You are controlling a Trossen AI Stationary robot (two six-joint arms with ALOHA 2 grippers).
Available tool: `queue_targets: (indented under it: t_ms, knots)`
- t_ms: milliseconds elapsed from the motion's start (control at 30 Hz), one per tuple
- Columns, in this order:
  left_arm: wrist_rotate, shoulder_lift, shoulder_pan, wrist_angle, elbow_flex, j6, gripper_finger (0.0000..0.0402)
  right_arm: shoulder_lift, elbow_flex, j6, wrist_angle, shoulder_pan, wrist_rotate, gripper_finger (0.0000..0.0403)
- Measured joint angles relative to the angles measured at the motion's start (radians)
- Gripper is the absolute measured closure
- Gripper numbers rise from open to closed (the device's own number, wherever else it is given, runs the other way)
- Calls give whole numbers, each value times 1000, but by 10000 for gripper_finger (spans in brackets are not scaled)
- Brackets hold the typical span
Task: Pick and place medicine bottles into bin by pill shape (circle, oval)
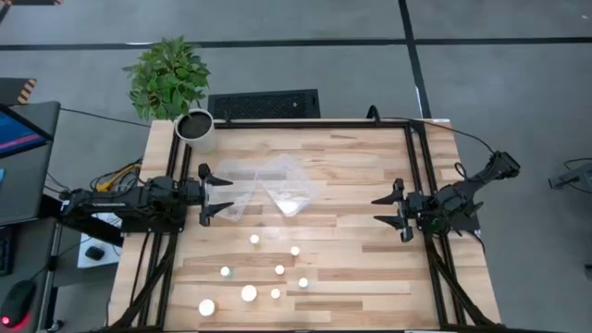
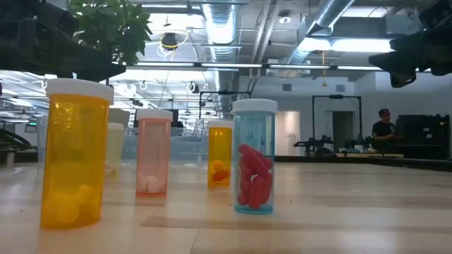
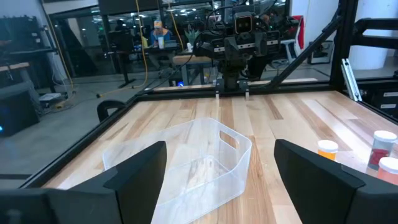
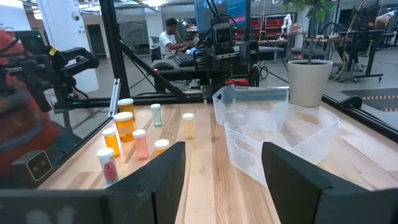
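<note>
Now, my left tool (image 1: 225,197) wide open, empty, beside clear plastic bin (image 1: 242,191). My right tool (image 1: 381,209) open, empty, at right bench (image 1: 361,176) edge. Both arms level. Small white-capped medicine bottles (image 1: 250,293) stand at near edge.

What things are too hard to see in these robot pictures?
- Pills in the far medicine bottles: too small in the high view; only caps show.
- Tall orange bottle's pills: blurred in the low view, shape unclear.
- Bin floor: partly hidden by the left gripper's open fingers.
- Second bin: partly covered by the right gripper's fingers.
</note>
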Motion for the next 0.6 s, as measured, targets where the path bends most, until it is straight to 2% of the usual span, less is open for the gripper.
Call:
queue_targets:
  t_ms: [533, 600]
  knots:
    - [0, 0, 0, 0, 0, 0, 109, 0, 0, -3, 0, 0, 0, 177]
    - [0, 0, 0, 0, 0, 0, 109, 0, 0, -69, 8, 0, 1, 177]
